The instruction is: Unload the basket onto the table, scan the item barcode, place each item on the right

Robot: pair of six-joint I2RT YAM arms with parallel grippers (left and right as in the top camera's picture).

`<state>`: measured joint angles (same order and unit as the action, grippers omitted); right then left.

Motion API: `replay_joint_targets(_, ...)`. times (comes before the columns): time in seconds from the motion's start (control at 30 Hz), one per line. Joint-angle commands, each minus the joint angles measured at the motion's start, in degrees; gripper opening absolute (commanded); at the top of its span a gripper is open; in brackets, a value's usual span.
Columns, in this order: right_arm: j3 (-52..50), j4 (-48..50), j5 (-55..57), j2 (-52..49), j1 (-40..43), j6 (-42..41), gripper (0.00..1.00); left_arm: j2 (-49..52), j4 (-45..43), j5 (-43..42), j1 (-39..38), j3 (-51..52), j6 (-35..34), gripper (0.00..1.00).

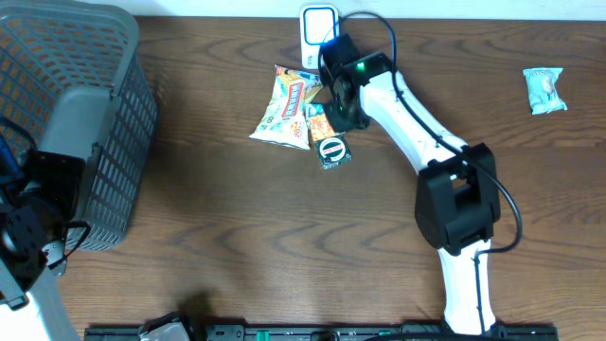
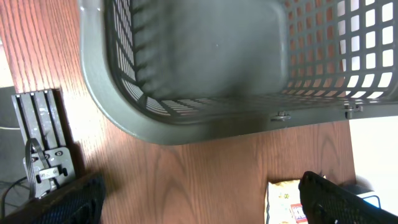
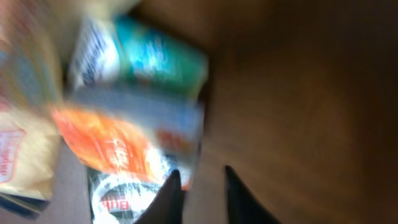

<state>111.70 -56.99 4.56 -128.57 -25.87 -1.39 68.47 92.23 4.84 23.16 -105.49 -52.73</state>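
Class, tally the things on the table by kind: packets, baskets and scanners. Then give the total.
Packets: 5 (yellow, orange, dark, teal, pale blue)
Basket: 1
Scanner: 1
Total: 7

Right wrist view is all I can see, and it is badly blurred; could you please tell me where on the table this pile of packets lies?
Observer: The pile of packets lies near the table's far edge, just in front of a white device.
Operator: Thank you. Are any packets apart from it?
Observer: Yes, one pale blue packet lies alone far to the right.
Operator: And the left arm?
Observer: Its fingers stand wide open beside a grey basket, holding nothing.
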Motion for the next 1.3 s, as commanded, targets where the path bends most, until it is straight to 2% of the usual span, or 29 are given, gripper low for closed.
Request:
replay_joint_targets(0.0,0.63,4.35,-2.62,1.7,-0.33,-0.48,0.31,0.0,2.69,0.55,0.28,-0.37,-0.31,0.98)
replay_joint_targets(0.07,0.59,6.51,-5.64,1.53,-0.33,-0.46,0.4,0.0,2.69,0.55,0.28,-0.37,-0.31,0.98)
replay_joint_targets(0.1,0.57,7.76,-7.17,1.33,-0.35,-0.48,0.42,0.0,2.69,0.55,0.28,-0.37,-0.31,0.98)
replay_joint_targets(0.4,-1.6,10.14,-8.81,-0.61,-0.39,0.07,0.45,0.0,2.69,0.55,0.28,-0.37,-0.31,0.98)
replay_joint_targets(0.63,-2.64,5.79,-8.2,-2.49,-0.02,1.46,0.45,0.0,2.69,0.55,0.28,-0.37,-0.31,0.98)
replay_joint_targets(0.93,-2.58,-7.63,4.17,0.57,0.61,-0.28,0.35,0.0,2.69,0.55,0.28,-0.37,-0.31,0.97)
replay_joint_targets(1.13,-2.58,-5.84,3.63,2.62,0.07,-0.31,0.32,0.0,2.69,0.55,0.28,-0.37,-0.31,0.98)
replay_joint_targets(1.2,-2.58,-3.52,2.78,3.15,-0.11,-0.35,0.27,0.0,2.69,0.55,0.28,-0.37,-0.31,0.98)
replay_joint_targets(1.27,-2.58,-0.76,1.92,3.69,-0.11,-1.81,0.11,0.0,2.69,0.55,0.28,-0.37,-0.31,0.98)
